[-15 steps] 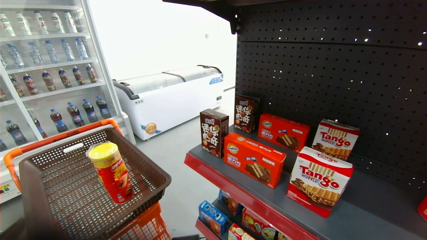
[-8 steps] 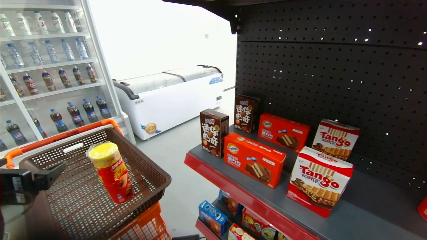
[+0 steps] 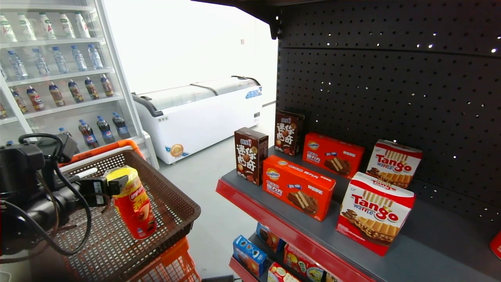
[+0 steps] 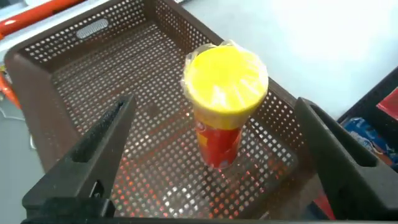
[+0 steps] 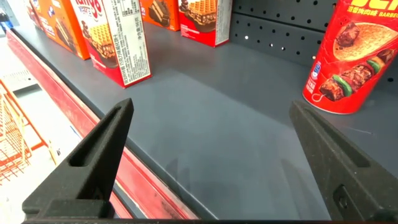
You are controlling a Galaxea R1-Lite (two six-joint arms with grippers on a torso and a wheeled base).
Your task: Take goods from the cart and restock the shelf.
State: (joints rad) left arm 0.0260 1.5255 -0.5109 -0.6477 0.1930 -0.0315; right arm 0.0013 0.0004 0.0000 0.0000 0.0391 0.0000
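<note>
Standing upright mid-basket, the red chip can (image 3: 135, 207) sits in the cart's brown basket (image 3: 168, 182). The left gripper (image 4: 214, 106), at the can's 9 o'clock, is spread wide around the yellow lid; contact is unclear. The right gripper (image 5: 211, 107) gapes over the shelf (image 5: 224, 162), near a second red can (image 5: 348, 59) with its top cut off.

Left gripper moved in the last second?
Yes. The left gripper came in from the head view's left edge and now sits over the brown basket, open, beside the top of the chip can.
</note>
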